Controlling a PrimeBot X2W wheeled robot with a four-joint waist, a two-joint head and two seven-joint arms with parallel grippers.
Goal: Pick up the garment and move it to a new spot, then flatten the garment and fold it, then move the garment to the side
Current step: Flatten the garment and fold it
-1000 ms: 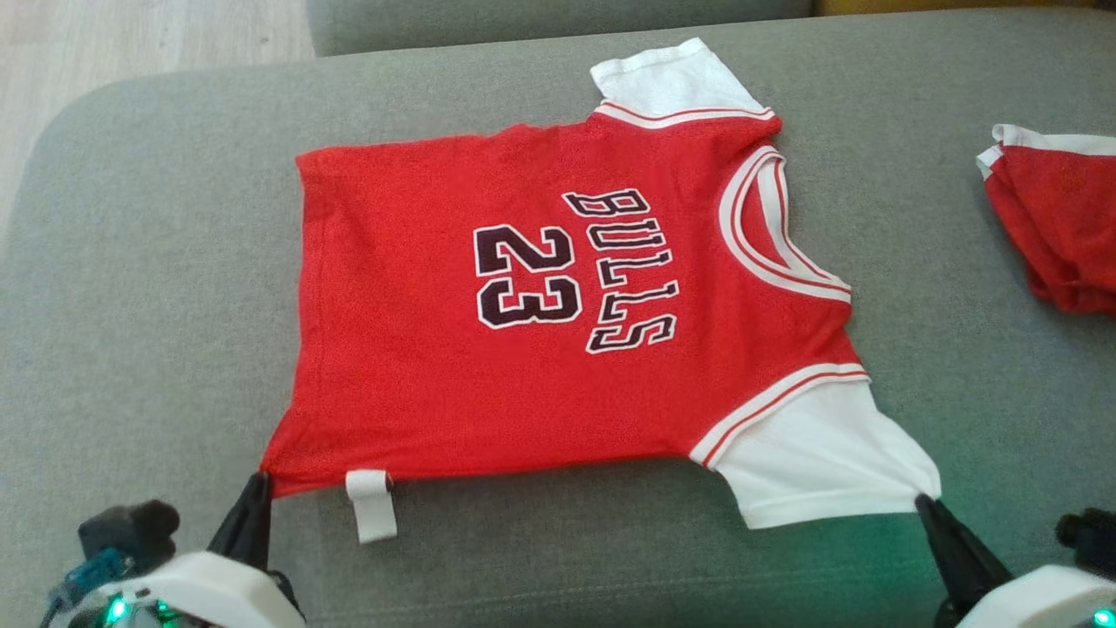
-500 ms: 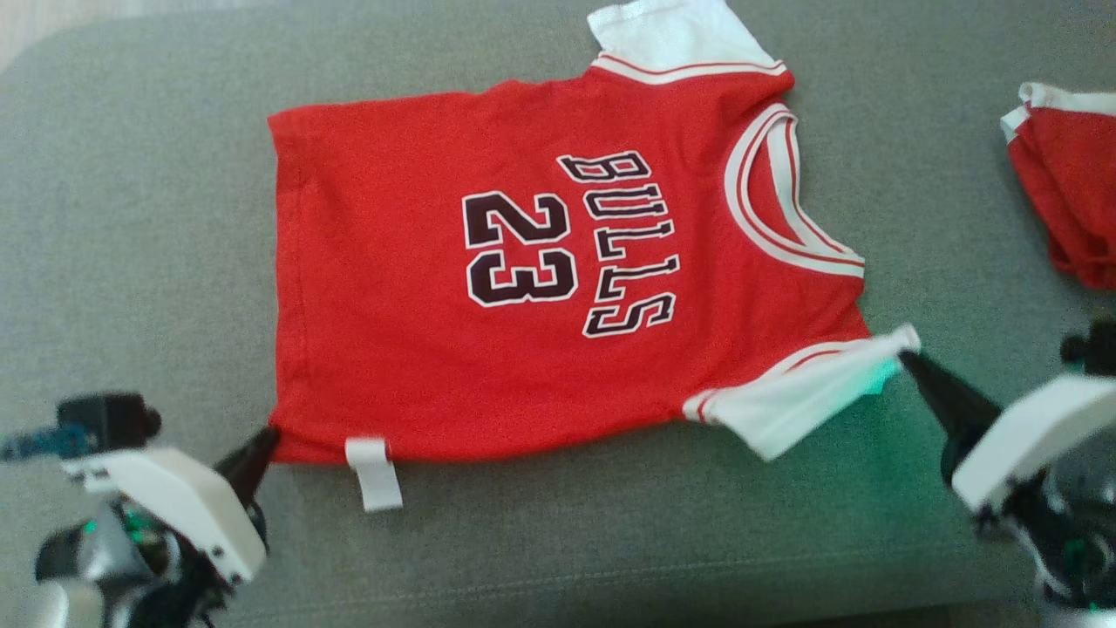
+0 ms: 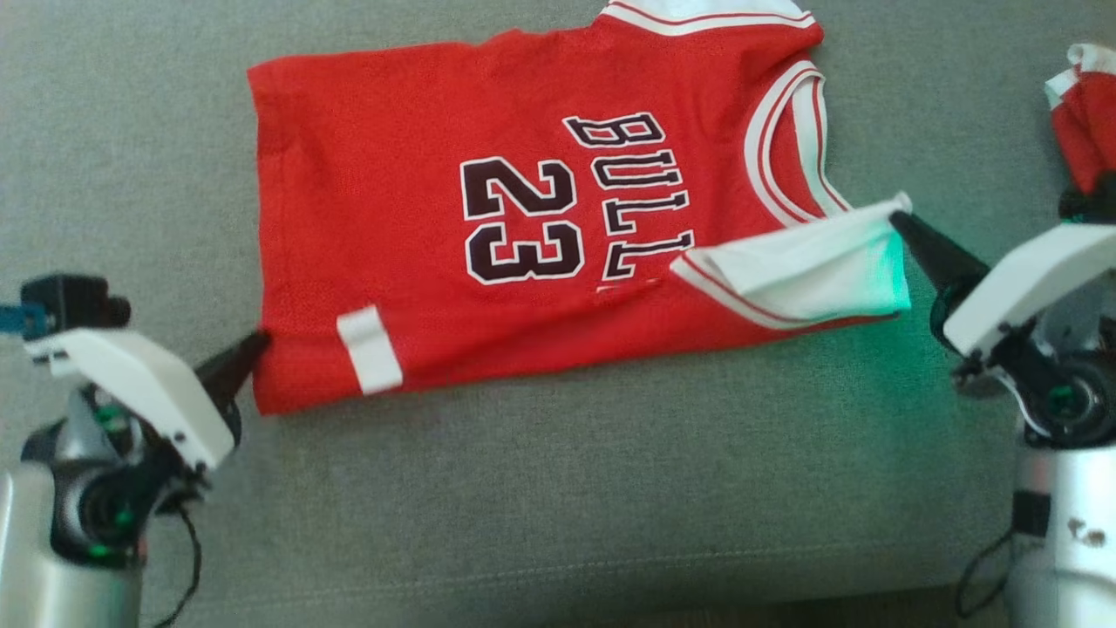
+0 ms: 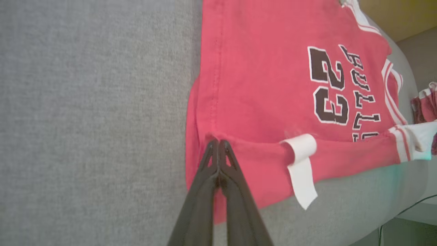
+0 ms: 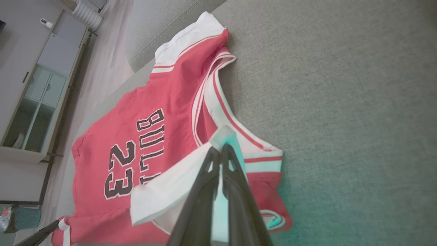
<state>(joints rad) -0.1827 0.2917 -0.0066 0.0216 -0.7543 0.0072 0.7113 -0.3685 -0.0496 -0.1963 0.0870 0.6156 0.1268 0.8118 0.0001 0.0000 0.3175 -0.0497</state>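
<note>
left tool [image 3: 260,337] pinches the red bulls jersey [image 3: 375,201] at its hem corner; right tool [image 3: 898,220] pinches its raised white sleeve [image 3: 811,266].

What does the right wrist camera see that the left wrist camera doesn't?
Right wrist: a cabinet with glass doors, and the right gripper pinching the white sleeve. Left wrist: another red garment at the edge, and the left gripper close up, pinching the hem. Both: the red jersey numbered 23 on the grey cushion.

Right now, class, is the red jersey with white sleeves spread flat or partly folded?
Partly folded: on the red jersey, the near white sleeve, pinched by the right gripper, overlaps the lettering.
</note>
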